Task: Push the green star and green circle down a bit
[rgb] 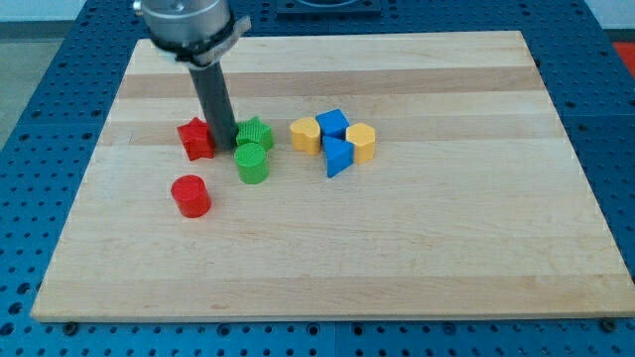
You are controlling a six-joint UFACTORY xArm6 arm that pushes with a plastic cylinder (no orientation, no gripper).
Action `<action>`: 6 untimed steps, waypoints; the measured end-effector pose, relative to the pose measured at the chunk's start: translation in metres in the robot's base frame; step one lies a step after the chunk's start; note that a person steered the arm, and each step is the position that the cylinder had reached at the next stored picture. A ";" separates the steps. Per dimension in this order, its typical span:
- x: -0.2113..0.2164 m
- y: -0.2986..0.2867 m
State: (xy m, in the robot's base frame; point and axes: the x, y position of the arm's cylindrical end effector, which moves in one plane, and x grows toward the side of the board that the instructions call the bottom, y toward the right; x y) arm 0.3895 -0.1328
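The green star (258,132) lies left of the board's middle, with the green circle (252,163) touching it just below. My tip (224,147) rests on the board between the red star (196,138) on its left and the two green blocks on its right, close against the green star's left side. The rod rises from there toward the view's top.
A red circle (190,195) lies below and left of the green circle. To the right is a cluster: a yellow block (305,134), a blue block (332,123), a blue triangle-like block (338,158) and a yellow block (362,142). The wooden board (417,258) sits on a blue pegboard.
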 end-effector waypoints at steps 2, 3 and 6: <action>-0.051 0.029; -0.049 0.035; 0.032 0.020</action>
